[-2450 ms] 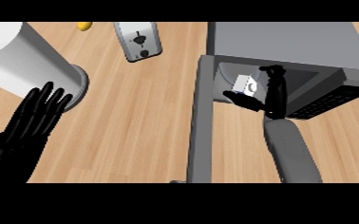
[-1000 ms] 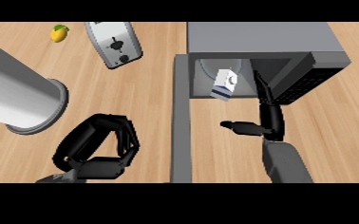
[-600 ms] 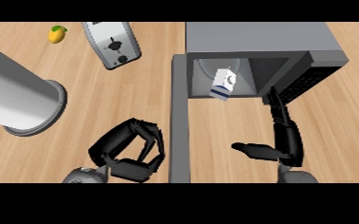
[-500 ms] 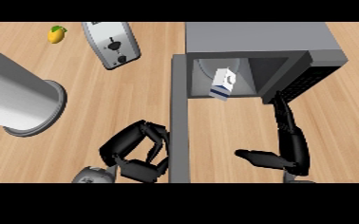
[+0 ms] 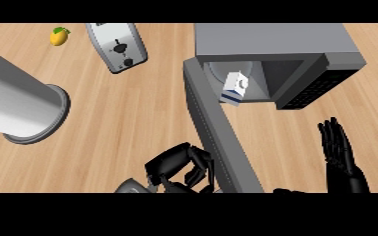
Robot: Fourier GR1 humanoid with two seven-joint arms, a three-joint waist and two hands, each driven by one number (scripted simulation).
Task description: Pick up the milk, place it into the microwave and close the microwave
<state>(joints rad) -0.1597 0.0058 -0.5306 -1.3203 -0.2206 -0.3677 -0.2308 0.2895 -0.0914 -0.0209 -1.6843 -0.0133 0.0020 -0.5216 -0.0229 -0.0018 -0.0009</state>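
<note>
Nearest you, the left robot hand point(image 5: 179, 169) is curled into a fist holding nothing, just beside the open microwave door point(image 5: 220, 135). Your right robot hand point(image 5: 341, 157) stands with straight fingers, low at the right. Farther off, the milk point(image 5: 235, 87), a small white carton with a blue base, sits tilted inside the microwave point(image 5: 275, 46) on the counter point(image 5: 133, 110).
</note>
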